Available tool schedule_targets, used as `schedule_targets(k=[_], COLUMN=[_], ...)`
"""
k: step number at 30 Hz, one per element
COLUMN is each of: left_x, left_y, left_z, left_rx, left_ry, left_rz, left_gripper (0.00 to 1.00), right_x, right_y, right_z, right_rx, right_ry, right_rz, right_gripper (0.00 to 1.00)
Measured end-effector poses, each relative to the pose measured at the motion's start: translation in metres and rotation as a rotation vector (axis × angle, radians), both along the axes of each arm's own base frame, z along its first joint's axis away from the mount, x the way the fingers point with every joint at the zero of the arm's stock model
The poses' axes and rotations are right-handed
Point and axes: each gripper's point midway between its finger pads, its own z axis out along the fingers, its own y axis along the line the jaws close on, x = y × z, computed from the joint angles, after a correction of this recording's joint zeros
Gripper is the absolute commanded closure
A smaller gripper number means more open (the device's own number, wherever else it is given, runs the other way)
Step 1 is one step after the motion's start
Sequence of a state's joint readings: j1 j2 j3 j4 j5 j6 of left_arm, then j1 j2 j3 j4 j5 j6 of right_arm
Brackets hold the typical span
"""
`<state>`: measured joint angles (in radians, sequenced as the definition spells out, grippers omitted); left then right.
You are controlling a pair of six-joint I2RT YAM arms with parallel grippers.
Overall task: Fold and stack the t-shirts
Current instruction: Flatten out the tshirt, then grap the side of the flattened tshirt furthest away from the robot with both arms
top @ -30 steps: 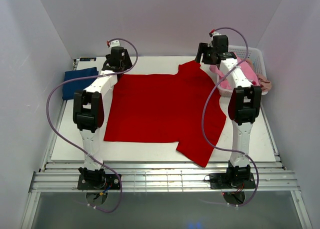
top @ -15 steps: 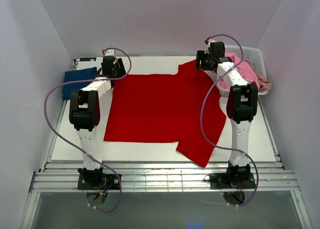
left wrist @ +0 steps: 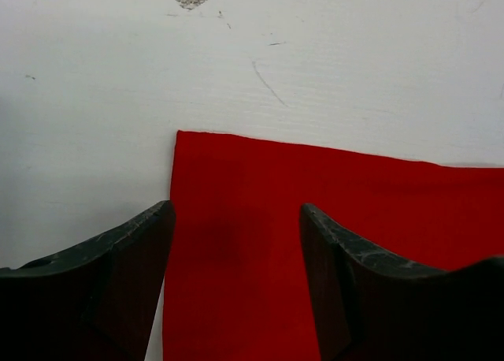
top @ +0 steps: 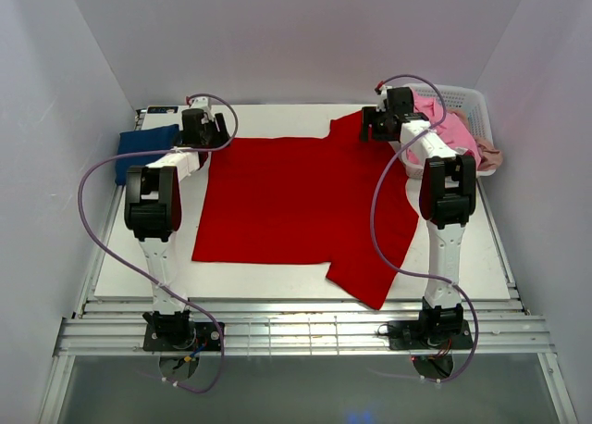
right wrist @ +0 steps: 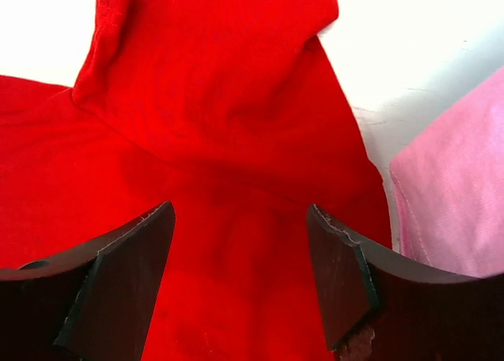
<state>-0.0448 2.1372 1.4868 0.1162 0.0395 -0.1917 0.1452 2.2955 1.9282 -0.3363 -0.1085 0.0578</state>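
A bright red t-shirt lies spread flat across the white table. My left gripper hangs open over its far left corner, with nothing between the jaws. My right gripper stands open above the far right sleeve, also holding nothing. A folded navy blue t-shirt rests at the table's left edge. A pink t-shirt spills out of the basket on the right and shows at the edge of the right wrist view.
The white lattice basket stands at the back right corner and holds more cloth, with a beige piece hanging over its right side. White walls close in on both sides and the back.
Both arms have come lower toward the shirt's far corners. The left gripper shifted slightly left, the right one hardly sideways. The shirt has not moved.
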Motion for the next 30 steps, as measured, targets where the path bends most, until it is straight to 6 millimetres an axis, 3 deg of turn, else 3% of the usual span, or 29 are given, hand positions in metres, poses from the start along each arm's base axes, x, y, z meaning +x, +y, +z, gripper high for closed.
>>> schedule_targets(k=[4, 8, 12, 14, 16, 20, 23, 30], left_x=[0.000, 0.006, 0.028, 0.042, 0.052, 0.062, 0.066, 0.067], left_y=[-0.003, 0.003, 0.009, 0.011, 0.012, 0.013, 0.016, 0.017], left_z=[0.001, 0.007, 0.013, 0.007, -0.007, -0.045, -0.048, -0.048], left_rx=[-0.001, 0.028, 0.055, 0.062, 0.067, 0.077, 0.090, 0.084], left_ry=[0.008, -0.006, -0.032, -0.034, -0.012, 0.064, 0.065, 0.071], left_rz=[-0.007, 0.014, 0.042, 0.054, 0.060, 0.066, 0.078, 0.079], left_gripper=[0.24, 0.23, 0.23, 0.23, 0.23, 0.23, 0.22, 0.22], right_x=[0.001, 0.012, 0.055, 0.072, 0.076, 0.078, 0.070, 0.074], right_y=[0.000, 0.002, 0.006, 0.007, 0.005, -0.008, -0.013, -0.015], right_z=[0.007, 0.027, 0.062, 0.067, 0.053, 0.001, -0.039, -0.039], right_rx=[-0.001, 0.006, 0.023, 0.030, 0.041, 0.057, 0.058, 0.072], right_ry=[-0.008, -0.050, -0.182, -0.233, -0.224, -0.144, -0.069, -0.086], right_rz=[0.001, 0.000, -0.004, -0.011, -0.021, -0.058, -0.070, -0.074], right_gripper=[0.27, 0.27, 0.26, 0.26, 0.26, 0.26, 0.27, 0.28])
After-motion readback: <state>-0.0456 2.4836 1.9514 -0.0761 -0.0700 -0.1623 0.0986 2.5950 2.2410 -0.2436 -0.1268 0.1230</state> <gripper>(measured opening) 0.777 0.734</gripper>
